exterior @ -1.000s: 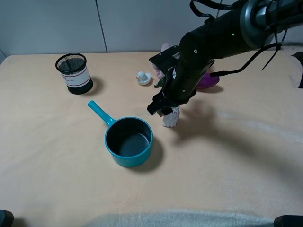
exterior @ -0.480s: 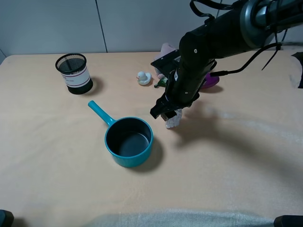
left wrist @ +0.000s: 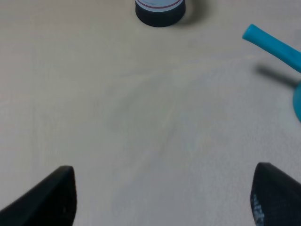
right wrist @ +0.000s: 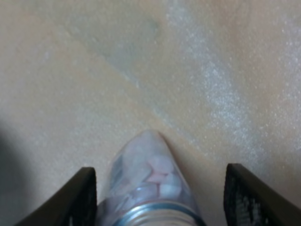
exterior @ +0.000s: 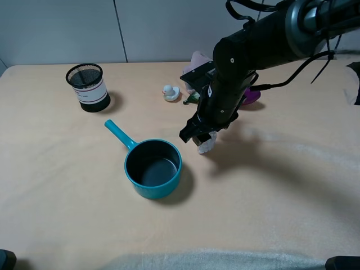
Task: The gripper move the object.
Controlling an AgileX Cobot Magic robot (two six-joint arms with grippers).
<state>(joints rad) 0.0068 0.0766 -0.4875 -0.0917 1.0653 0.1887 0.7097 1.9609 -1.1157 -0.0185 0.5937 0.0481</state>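
A pale peach cloth covers the table (exterior: 281,191), with a grey panelled wall (exterior: 140,28) behind.

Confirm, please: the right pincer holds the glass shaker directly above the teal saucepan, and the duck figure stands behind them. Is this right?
Not quite. The exterior high view shows the right pincer holding the glass shaker beside the teal saucepan, to its right over the table, not above it. The duck figure does stand behind them.

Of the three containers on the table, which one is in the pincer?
The small clear glass shaker with pinkish grains, under the right pincer. The teal saucepan and black mesh cup stand apart, untouched.
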